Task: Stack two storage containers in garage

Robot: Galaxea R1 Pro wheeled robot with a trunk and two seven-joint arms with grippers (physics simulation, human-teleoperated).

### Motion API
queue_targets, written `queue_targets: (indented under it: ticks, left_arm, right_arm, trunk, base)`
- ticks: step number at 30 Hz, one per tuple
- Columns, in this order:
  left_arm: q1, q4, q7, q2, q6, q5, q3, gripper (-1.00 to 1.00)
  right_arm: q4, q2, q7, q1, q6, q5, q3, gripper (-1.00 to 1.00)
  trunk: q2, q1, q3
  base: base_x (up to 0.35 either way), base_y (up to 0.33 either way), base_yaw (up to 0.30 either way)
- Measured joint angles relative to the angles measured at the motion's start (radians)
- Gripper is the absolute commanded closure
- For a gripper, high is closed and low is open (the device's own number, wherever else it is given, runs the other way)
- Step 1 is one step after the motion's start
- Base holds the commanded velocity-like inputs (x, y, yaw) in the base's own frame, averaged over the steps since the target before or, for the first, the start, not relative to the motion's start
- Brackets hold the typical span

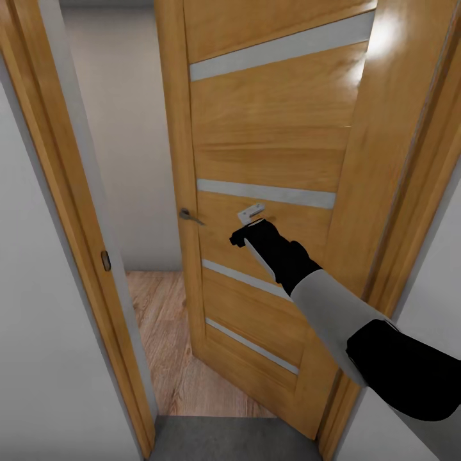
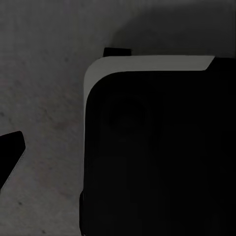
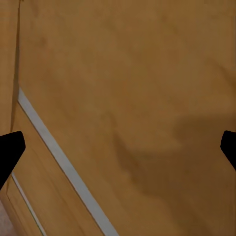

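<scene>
The two storage containers are out of view. My right arm reaches forward to a wooden door (image 1: 269,153), and my right gripper (image 1: 251,225) is at the door's face, right of its handle (image 1: 189,216). In the right wrist view the right gripper (image 3: 118,147) is open with nothing between its fingertips (image 3: 10,152), and the door panel (image 3: 137,88) is close ahead. In the left wrist view one fingertip (image 2: 11,152) of my left gripper (image 2: 118,152) sits far out at the edge above dark grey floor (image 2: 44,98), beside my own dark base (image 2: 157,157).
The door stands partly open, leaving a narrow gap on its handle side. Through the gap I see light wood plank flooring (image 1: 166,326) and a pale wall (image 1: 121,128). Wooden door frames (image 1: 77,224) flank the opening. Dark grey floor (image 1: 230,442) lies at the threshold.
</scene>
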Motion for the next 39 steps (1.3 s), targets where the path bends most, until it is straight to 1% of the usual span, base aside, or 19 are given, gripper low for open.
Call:
queue_targets:
  ticks: [5,10,11,15,22,25,26,29,34,37,39]
  left_arm:
    - [0.0,-0.006,-0.005,-0.002,0.0,0.004,0.008,-1.0]
    - [0.0,-0.006,-0.008,-0.028,0.0,0.003,0.008,-1.0]
    - [0.0,-0.007,-0.008,-0.032,0.0,0.004,0.008,-1.0]
    - [0.0,-0.008,-0.008,-0.034,0.0,0.005,0.007,-1.0]
    - [0.0,-0.008,-0.008,-0.034,0.0,-0.005,-0.001,-1.0]
    - [0.0,-0.008,-0.006,-0.034,0.0,-0.004,-0.002,-1.0]
    - [0.0,-0.008,-0.003,-0.034,0.0,-0.002,0.0,-1.0]
    - [0.0,-0.009,0.001,-0.034,0.0,0.0,0.002,-1.0]
    - [0.0,-0.016,0.003,-0.035,0.0,0.001,0.003,-1.0]
    - [0.0,-0.017,0.003,-0.035,0.0,0.002,0.003,-1.0]
    - [0.0,-0.017,0.003,-0.035,0.0,0.003,0.003,-1.0]
  right_arm:
    - [0.0,0.0,0.007,0.001,-0.045,-0.001,0.005,-1.0]
    - [0.0,0.0,0.014,0.001,-0.102,-0.001,0.007,-1.0]
    - [0.0,0.0,0.03,0.001,-0.121,-0.001,0.007,-1.0]
    - [0.0,0.0,0.056,0.002,-0.133,-0.002,0.008,-1.0]
    - [0.0,0.0,0.052,0.002,-0.126,-0.001,0.012,-1.0]
    - [0.0,0.0,0.028,0.001,-0.122,0.004,0.013,-1.0]
    - [0.001,0.0,0.002,0.001,-0.11,0.006,0.014,-1.0]
    - [0.0,0.0,-0.046,0.001,-0.073,0.007,0.016,-1.0]
    - [0.0,0.0,-0.12,0.0,-0.021,0.008,0.041,-1.0]
    - [0.002,0.0,-0.144,0.0,-0.009,0.007,0.043,-1.0]
    - [0.005,0.0,-0.152,-0.001,-0.007,-0.004,0.045,-1.0]
  trunk:
    - [0.0,0.0,0.0]
    - [0.0,0.0,0.0]
    - [0.0,0.0,0.0]
    - [0.0,0.0,0.0]
    - [0.0,-0.001,0.0]
    - [0.0,0.0,0.0]
    - [0.0,0.0,0.0]
    - [0.0,0.0,0.0]
    - [0.0,0.0,0.0]
    - [0.0,0.0,0.0]
    - [0.0,0.0,0.0]
  base:
    - [0.0,0.0,0.0]
    - [0.0,0.0,0.0]
    - [0.0,0.0,0.0]
    - [0.0,0.0,0.0]
    - [0.217,0.0,0.0]
    - [0.174,0.0,0.0]
    - [0.071,0.0,0.0]
    - [0.03,0.0,0.0]
    - [0.004,0.0,0.0]
    - [0.0,0.0,0.0]
    - [0.0,0.0,0.0]
